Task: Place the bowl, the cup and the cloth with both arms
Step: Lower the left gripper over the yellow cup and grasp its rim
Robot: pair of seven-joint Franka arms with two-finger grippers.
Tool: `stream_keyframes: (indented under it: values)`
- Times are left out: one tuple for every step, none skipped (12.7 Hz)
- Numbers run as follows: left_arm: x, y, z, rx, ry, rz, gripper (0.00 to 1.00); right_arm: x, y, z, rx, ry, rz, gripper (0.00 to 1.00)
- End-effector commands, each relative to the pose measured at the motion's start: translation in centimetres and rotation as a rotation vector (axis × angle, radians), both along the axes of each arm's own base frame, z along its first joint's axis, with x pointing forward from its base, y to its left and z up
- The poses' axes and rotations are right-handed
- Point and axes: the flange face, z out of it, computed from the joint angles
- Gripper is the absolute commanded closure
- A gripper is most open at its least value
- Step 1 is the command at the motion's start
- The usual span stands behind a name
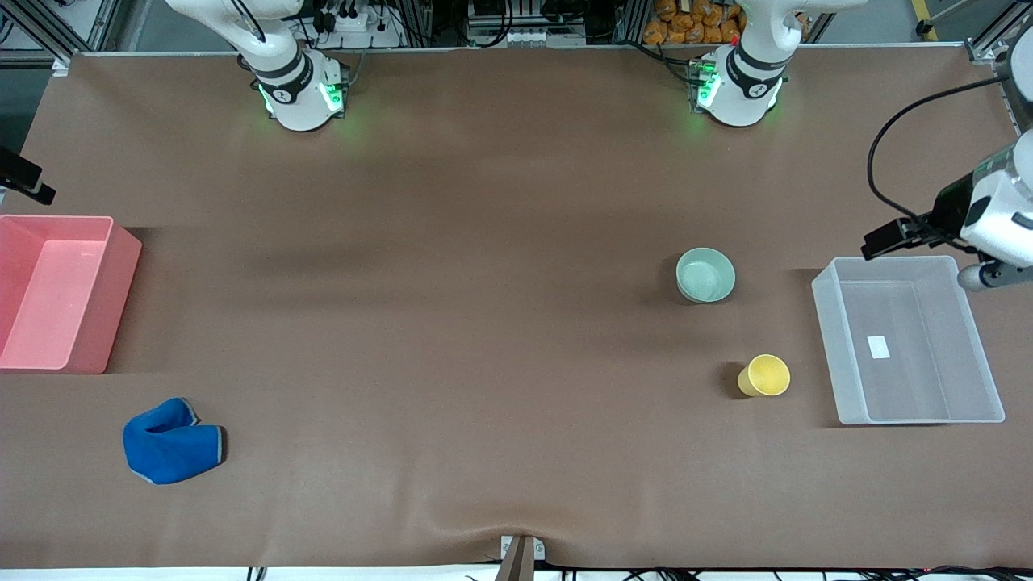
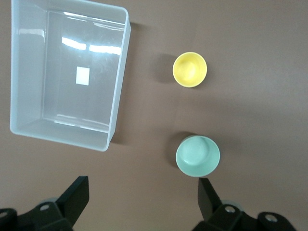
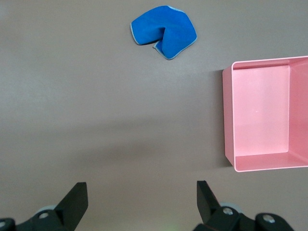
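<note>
Front view: bowl (image 1: pixel 705 275), cup (image 1: pixel 765 376), cloth (image 1: pixel 173 440) lay untouched on table (image 1: pixel 484 242); both bins empty. Left end effector (image 2: pixel 143 202) and right end effector (image 3: pixel 142 202) gaped wide, holding nothing.

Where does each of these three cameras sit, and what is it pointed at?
Front view: high across the table, facing both arm bases; shows the bowl, cup, cloth, pink bin and clear bin.
Left wrist view: looks down past the open left end effector at bowl, cup and clear bin.
Right wrist view: looks down past the open right end effector at cloth and pink bin.
Shared: each wrist view's things also appear in the front view.
</note>
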Motion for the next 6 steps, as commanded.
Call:
stream_keyframes:
  values:
    - [2.4, 0.6, -2.2, -0.007, -0.019, 0.016, 0.0, 0.4, -0.2, 0.5, -0.009, -0.013, -0.002, 0.0]
    - [3.2, 0.9, -3.2, -0.004, -0.011, 0.019, 0.0, 0.4, -0.4, 0.5, -0.009, -0.013, -0.005, 0.0]
    - [3.9, 0.8, -3.9, 0.0, -0.011, 0.016, 0.0, 0.4, -0.3, 0.5, -0.009, -0.013, -0.003, 0.0]
    - [4.5, 0.8, -4.5, 0.002, -0.011, 0.018, 0.0, 0.4, -0.3, 0.5, -0.009, -0.013, -0.003, 0.0]
    - [5.1, 0.9, -5.3, 0.002, -0.012, 0.019, 0.0, 0.4, -0.3, 0.5, -0.009, -0.013, -0.003, 0.0]
    - [5.7, 0.9, -6.3, 0.003, -0.026, 0.019, 0.0, 0.4, -0.3, 0.5, -0.009, -0.013, -0.003, 0.0]
